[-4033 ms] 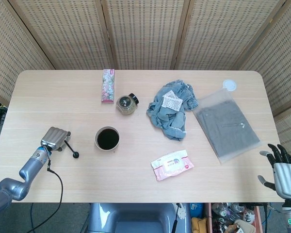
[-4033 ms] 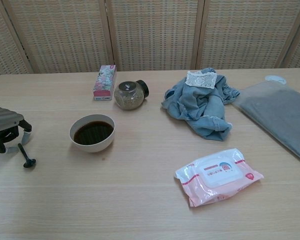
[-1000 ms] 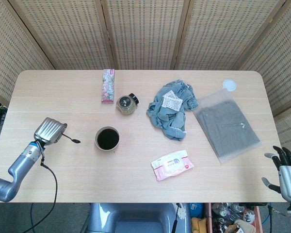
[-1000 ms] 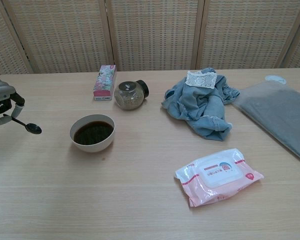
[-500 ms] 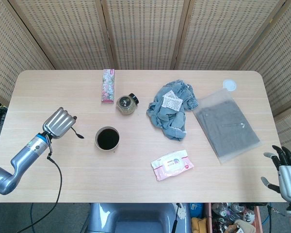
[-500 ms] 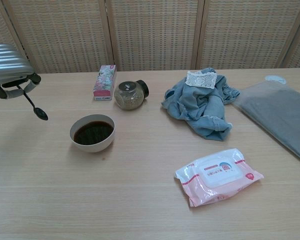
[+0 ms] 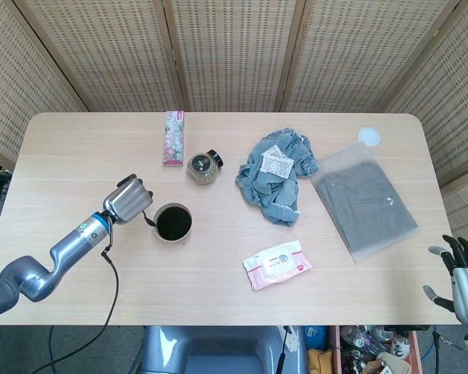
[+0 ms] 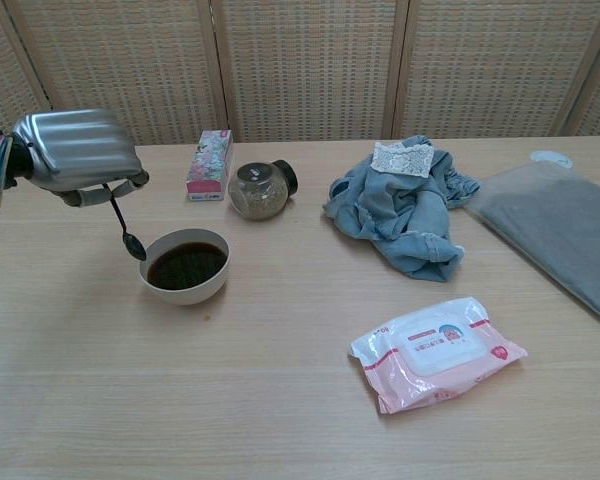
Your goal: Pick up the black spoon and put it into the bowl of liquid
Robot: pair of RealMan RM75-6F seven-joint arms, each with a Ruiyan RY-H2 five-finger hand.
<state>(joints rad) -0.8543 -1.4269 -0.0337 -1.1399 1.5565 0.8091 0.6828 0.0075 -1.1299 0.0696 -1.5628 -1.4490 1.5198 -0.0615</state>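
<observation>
The left hand [image 8: 75, 150] hung in the air just left of the bowl [image 8: 184, 265], its fingers [image 8: 102, 189] curled down and pinching the handle of the black spoon [image 8: 126, 230]. The spoon dangled from that grip, handle up, head down, clear of the worktop [image 8: 280, 400]. In the chest view its head sat right by the bowl's left rim; whether it touched the rim, I could not tell. From the head view, the spoon [image 7: 147, 220] showed as a dark sliver between the left hand [image 7: 129, 201] and the bowl [image 7: 172, 222]. The bowl stood upright on the worktop [image 7: 78, 148], filled with dark liquid.

Over at the far lower right of the head view, the right hand [image 7: 463, 274] waited off the worktop's edge, fingers spread wide, holding nothing.

Behind the bowl lay a jar [image 8: 259, 190] on its side with a black lid, and just left of it a flowered box [image 8: 210, 164]. A crumpled blue cloth [image 8: 400, 210] with a lace patch lay mid-worktop. To its right was a grey bag [image 8: 560, 230], with a small white disc [image 8: 551, 158] beyond it. A pack of wipes [image 8: 437, 350] lay nearer the camera.
</observation>
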